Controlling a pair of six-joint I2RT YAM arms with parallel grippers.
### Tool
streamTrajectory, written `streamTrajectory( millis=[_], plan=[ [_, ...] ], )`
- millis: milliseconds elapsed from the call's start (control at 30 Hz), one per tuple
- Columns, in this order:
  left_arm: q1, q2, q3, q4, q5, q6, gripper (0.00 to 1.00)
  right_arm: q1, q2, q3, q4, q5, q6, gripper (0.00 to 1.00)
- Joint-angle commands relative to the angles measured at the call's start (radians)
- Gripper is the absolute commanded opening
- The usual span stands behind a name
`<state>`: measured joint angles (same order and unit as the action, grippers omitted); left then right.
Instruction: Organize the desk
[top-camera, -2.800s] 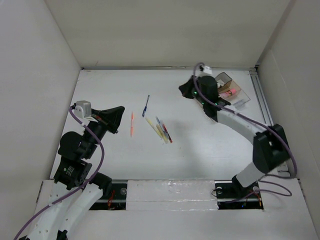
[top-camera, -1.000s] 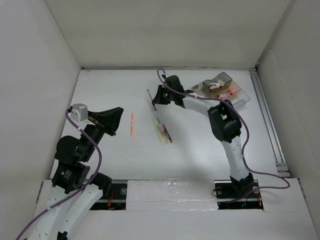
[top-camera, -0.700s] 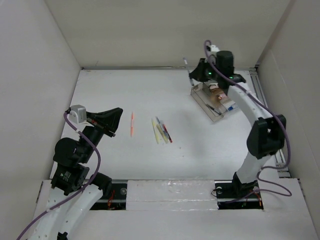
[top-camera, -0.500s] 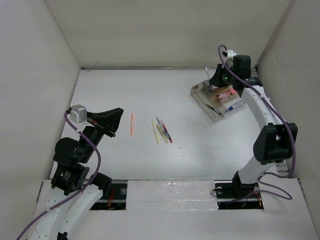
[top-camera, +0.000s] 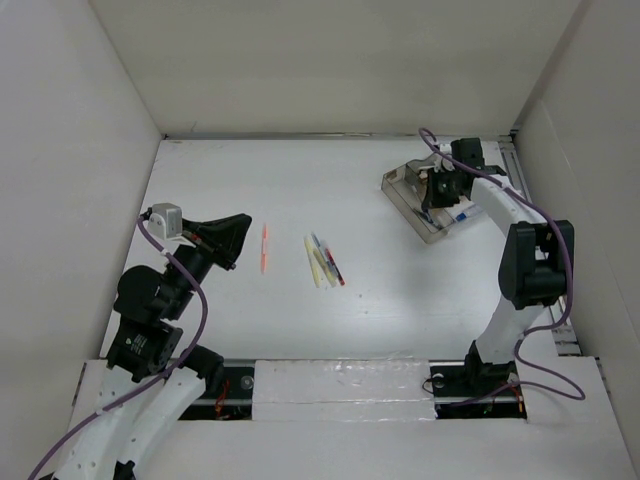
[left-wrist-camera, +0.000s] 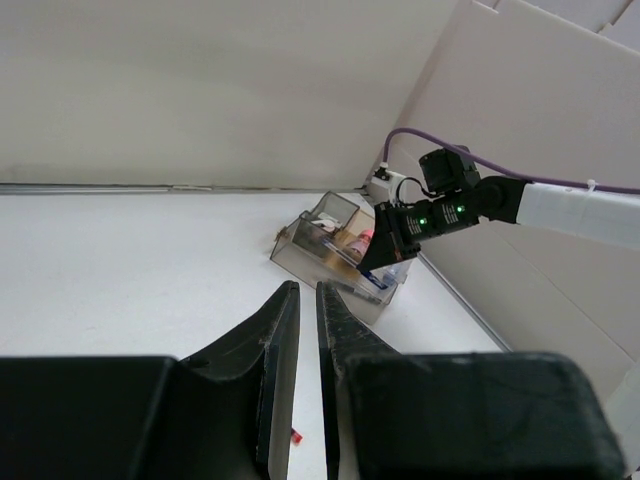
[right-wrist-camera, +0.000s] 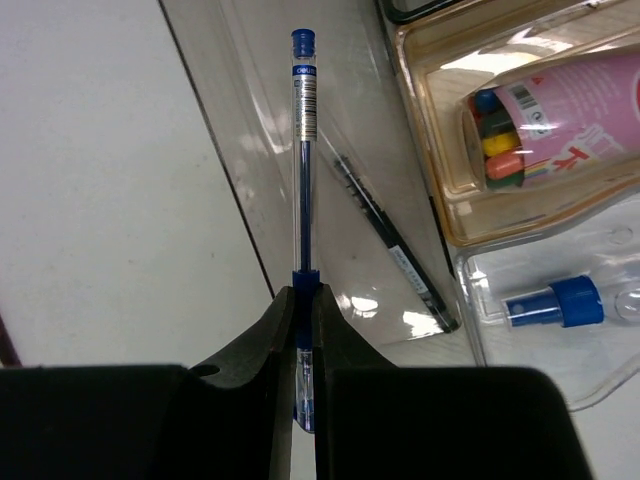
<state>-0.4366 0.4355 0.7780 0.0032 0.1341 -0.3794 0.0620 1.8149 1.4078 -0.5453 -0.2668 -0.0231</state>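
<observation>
The white desk (top-camera: 300, 190) carries an orange pen (top-camera: 264, 247) and a small cluster of pens (top-camera: 323, 262) near its middle. A clear compartmented tray (top-camera: 408, 196) sits at the back right. My right gripper (right-wrist-camera: 304, 295) is shut on a blue pen (right-wrist-camera: 303, 130) and holds it over the tray's long compartment, where a black pen (right-wrist-camera: 390, 240) lies. In the top view the right gripper (top-camera: 437, 188) is above the tray. My left gripper (top-camera: 233, 232) hovers left of the orange pen, its jaws nearly together with a thin gap and nothing between them (left-wrist-camera: 307, 300).
The tray also holds a pink tube (right-wrist-camera: 560, 110) and a blue-capped item (right-wrist-camera: 560, 303). White walls (top-camera: 90, 150) enclose the desk and a metal rail (top-camera: 528, 210) runs along its right edge. The tray shows far off in the left wrist view (left-wrist-camera: 335, 255).
My right gripper picked the blue pen off the desk's middle, carried it right to the tray and lowered it over the long compartment. The left arm barely moved.
</observation>
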Motion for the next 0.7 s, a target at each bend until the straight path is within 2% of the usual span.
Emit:
streamTrajectory(
  millis=[0, 67, 133, 267, 400, 533, 600, 633, 667],
  plan=[
    [0.004, 0.005, -0.003, 0.05, 0.016, -0.004, 0.09, 0.013, -0.019, 0.003, 0.039, 0.092, -0.005, 0.03],
    [0.004, 0.003, -0.003, 0.049, 0.018, -0.003, 0.09, 0.013, -0.013, 0.006, 0.033, 0.103, -0.001, 0.11],
    [0.004, -0.006, -0.006, 0.049, 0.01, -0.001, 0.09, 0.024, -0.025, -0.004, 0.051, 0.142, 0.015, 0.32],
    [0.004, -0.001, -0.005, 0.046, 0.01, -0.001, 0.09, 0.045, -0.048, 0.0, 0.051, 0.136, 0.055, 0.38],
    [0.004, -0.007, -0.005, 0.046, -0.004, -0.004, 0.14, 0.125, -0.126, -0.027, 0.112, 0.124, 0.08, 0.39],
    [0.004, -0.015, -0.003, 0.035, -0.024, -0.009, 0.2, 0.252, -0.196, -0.069, 0.212, 0.146, 0.15, 0.35],
    [0.004, -0.024, -0.002, 0.028, -0.074, -0.022, 0.22, 0.333, -0.209, -0.098, 0.325, 0.121, 0.21, 0.25],
    [0.004, -0.032, 0.003, 0.021, -0.1, -0.027, 0.23, 0.429, -0.201, -0.113, 0.361, 0.145, 0.235, 0.18],
    [0.004, -0.034, 0.007, 0.014, -0.123, -0.041, 0.24, 0.479, -0.187, -0.11, 0.395, 0.162, 0.262, 0.01]
  ],
)
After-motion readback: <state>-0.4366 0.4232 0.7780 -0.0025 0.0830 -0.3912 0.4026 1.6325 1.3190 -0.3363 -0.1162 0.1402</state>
